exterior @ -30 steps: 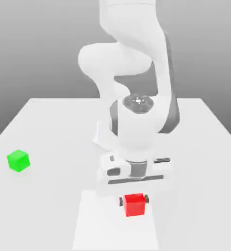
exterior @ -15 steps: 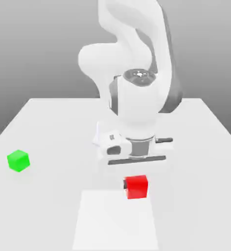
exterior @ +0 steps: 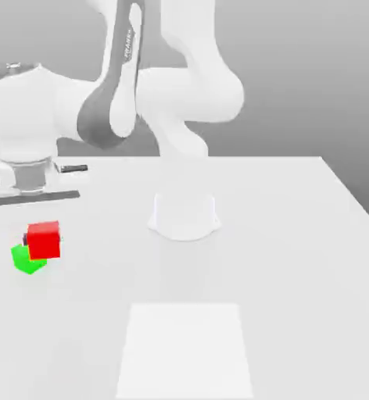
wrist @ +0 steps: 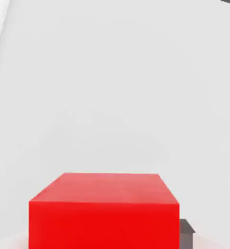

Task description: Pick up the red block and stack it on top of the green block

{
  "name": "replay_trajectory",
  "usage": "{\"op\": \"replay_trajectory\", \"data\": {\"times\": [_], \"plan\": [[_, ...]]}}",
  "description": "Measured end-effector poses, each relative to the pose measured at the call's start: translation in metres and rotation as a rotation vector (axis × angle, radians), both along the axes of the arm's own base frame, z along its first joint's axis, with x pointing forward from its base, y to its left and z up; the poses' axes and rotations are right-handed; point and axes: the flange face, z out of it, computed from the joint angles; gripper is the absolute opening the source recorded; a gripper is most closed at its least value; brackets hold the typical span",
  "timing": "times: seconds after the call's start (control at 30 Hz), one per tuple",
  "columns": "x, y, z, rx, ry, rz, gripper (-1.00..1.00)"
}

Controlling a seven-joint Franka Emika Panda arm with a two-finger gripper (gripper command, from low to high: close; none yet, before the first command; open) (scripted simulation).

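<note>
Red block (exterior: pixel 44 240) sits at the exterior view's left, raised above the white surface (exterior: pixel 297 234) and overlapping the upper right part of the green block (exterior: pixel 26 258) as that camera sees it; whether the two cubes touch cannot be told. Being a cube, the red block has no long axis; its faces appear roughly square to the exterior camera, with its top face level. The green block rests on the surface and is turned so that one vertical edge faces the camera. The tool (exterior: pixel 39 226) hangs directly above the red block from the arm's wrist (exterior: pixel 23 109), with its dark crossbar (exterior: pixel 33 198) level. In the hand view the red block (wrist: pixel 104 211) lies close under the camera, and a grey fingertip (wrist: pixel 186 232) shows against one side face of the cube; the tool is closed on the red block. A lighter rectangular patch (exterior: pixel 184 350) marks the surface near the front edge, well apart from both cubes.
</note>
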Motion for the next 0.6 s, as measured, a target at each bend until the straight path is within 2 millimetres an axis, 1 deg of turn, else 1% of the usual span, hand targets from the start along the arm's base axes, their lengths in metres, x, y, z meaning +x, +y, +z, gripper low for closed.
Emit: {"op": "replay_trajectory", "data": {"times": [0.1, 0.13, 0.17, 0.33, 0.6], "plan": [[-0.058, -0.036, -0.005, 0.010, 0.009, 0.021, -1.00], [-0.068, -0.041, -0.008, 0.011, 0.009, 0.025, -1.00], [-0.072, -0.044, -0.011, 0.011, 0.008, 0.026, -1.00], [-0.076, -0.048, -0.028, 0.009, 0.001, 0.025, -1.00], [-0.076, -0.046, -0.063, 0.012, 0.005, 0.030, -1.00]]}}
